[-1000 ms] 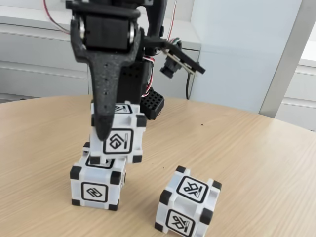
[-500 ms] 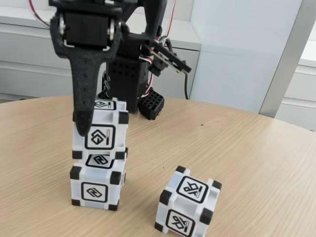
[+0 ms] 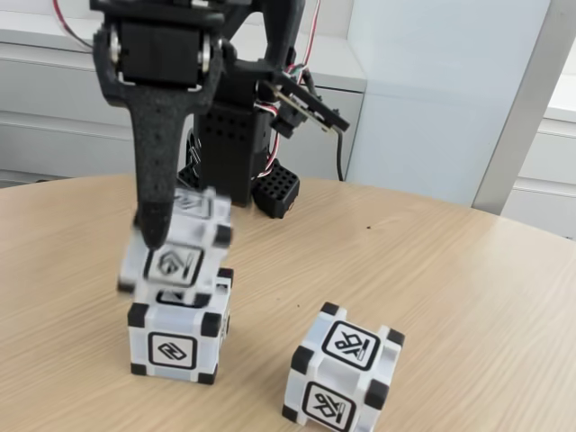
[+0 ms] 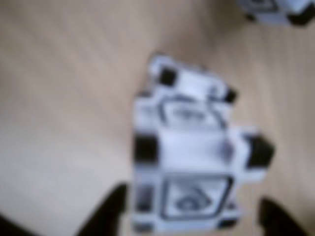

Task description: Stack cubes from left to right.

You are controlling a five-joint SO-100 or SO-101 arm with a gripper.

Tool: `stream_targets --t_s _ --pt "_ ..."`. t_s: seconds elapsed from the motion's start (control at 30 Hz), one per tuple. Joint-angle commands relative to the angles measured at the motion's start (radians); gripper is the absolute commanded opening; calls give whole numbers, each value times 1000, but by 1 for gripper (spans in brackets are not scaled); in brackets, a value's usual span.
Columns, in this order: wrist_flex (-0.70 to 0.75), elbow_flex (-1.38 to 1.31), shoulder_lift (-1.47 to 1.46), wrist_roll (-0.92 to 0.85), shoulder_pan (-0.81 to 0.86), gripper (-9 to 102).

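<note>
Three white cubes with black corners show in the fixed view. One cube (image 3: 174, 340) rests on the table at the left. A second cube (image 3: 177, 245) is on top of it, blurred, tilted and shifted to the left. My gripper (image 3: 180, 236) straddles this upper cube, its near finger (image 3: 157, 193) in front of the cube's left side. In the wrist view my gripper (image 4: 194, 216) stands open, with a gap between the right finger (image 4: 275, 219) and the upper cube (image 4: 192, 162). The third cube (image 3: 342, 369) sits alone at the right front.
The arm's black base (image 3: 234, 144) with red wires stands behind the stack. The round wooden table (image 3: 468, 297) has bare surface to the right. White cabinets and a wall panel lie behind the table's far edge.
The arm carried the upper cube left over the bottom cube, then held still. Since half a second ago the upper cube has tipped and slid left, now blurred.
</note>
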Motion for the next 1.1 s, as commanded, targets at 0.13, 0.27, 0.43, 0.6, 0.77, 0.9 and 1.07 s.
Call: stream_targets --t_s 0.13,0.27,0.43,0.6,0.77,0.9,1.07 --pt "-2 -8 32 -12 -5 36" --pt "12 -21 41 8 -5 36" --pt "15 -23 46 60 -15 37" --pt "17 -23 46 77 -123 36" --pt "18 -23 46 117 -206 36" --pt "18 -23 46 150 -258 35" --pt "17 -23 46 187 -331 35"
